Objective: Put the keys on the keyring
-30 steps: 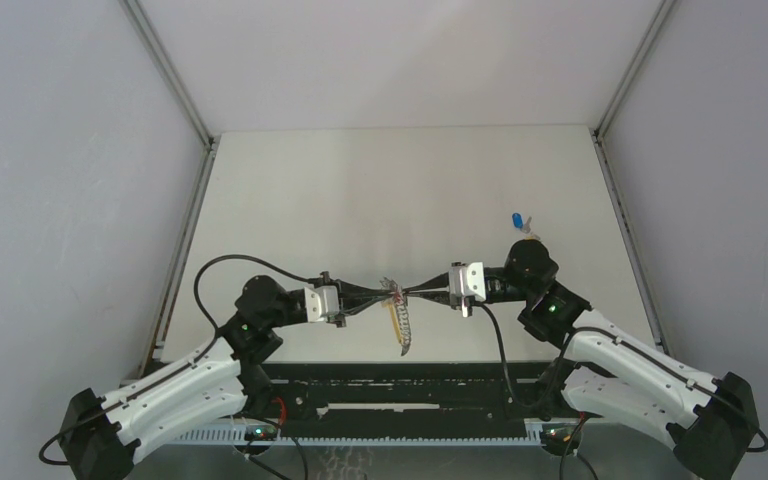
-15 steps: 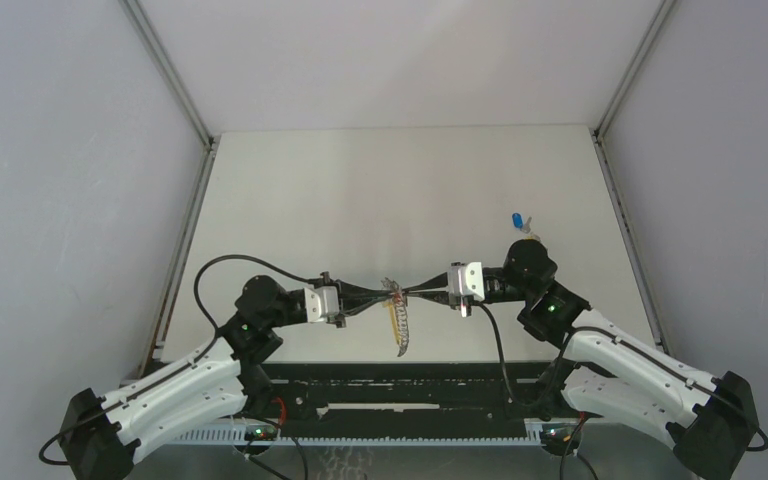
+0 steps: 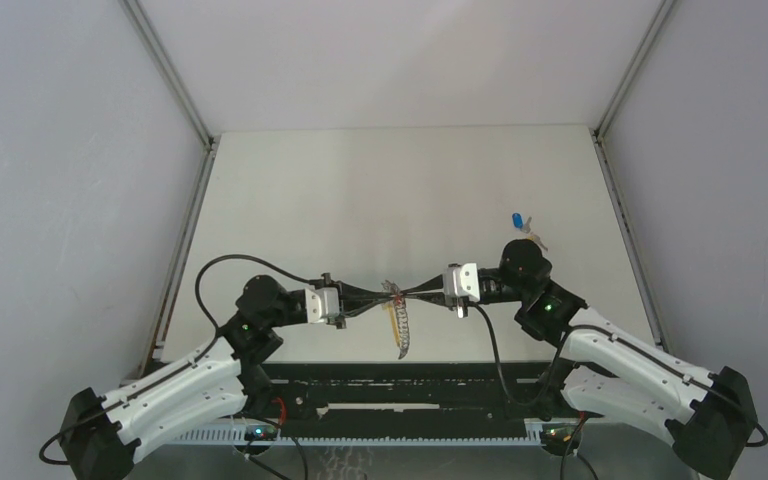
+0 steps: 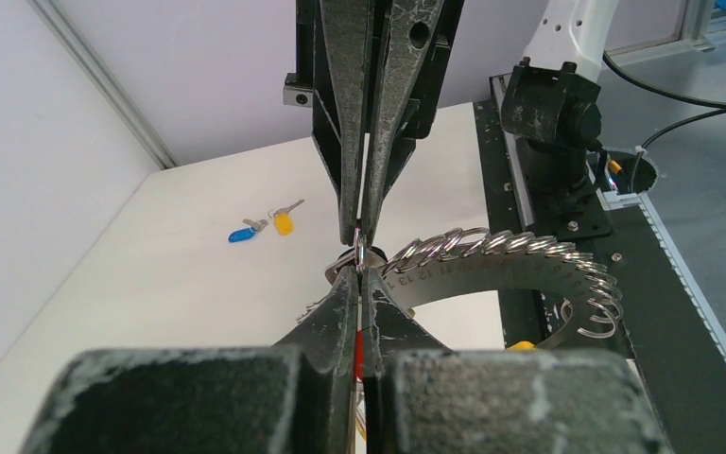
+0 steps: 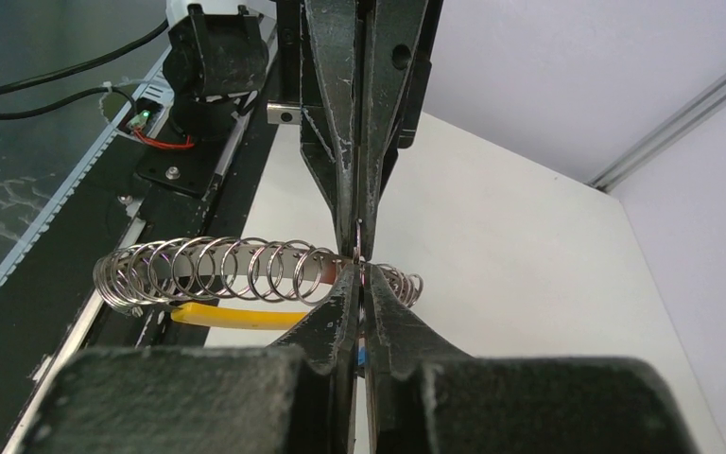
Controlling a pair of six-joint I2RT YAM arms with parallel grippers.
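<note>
The keyring [image 3: 401, 328] is a curved metal strip strung with many small split rings [image 4: 492, 257] and a yellow section [image 5: 236, 317]. It hangs above the table's near edge between both grippers. My left gripper [image 3: 388, 293] is shut on one ring at its top, with a red piece [image 4: 357, 348] showing between its fingers. My right gripper [image 3: 407, 291] meets it tip to tip and is shut on the same spot, with a blue piece [image 5: 363, 356] between its fingers. Two keys lie on the table to the right, a blue-headed one [image 3: 517, 220] and a yellow-headed one [image 3: 533, 238].
The white table [image 3: 390, 190] is walled by grey panels left, right and behind. Along its near edge runs a black base rail [image 3: 400, 380] with the arm mounts and cables. The right arm's base [image 4: 553, 113] stands behind the keyring in the left wrist view.
The right wrist has crept a little to the left, towards the left gripper. The keyring and the left arm have kept their places.
</note>
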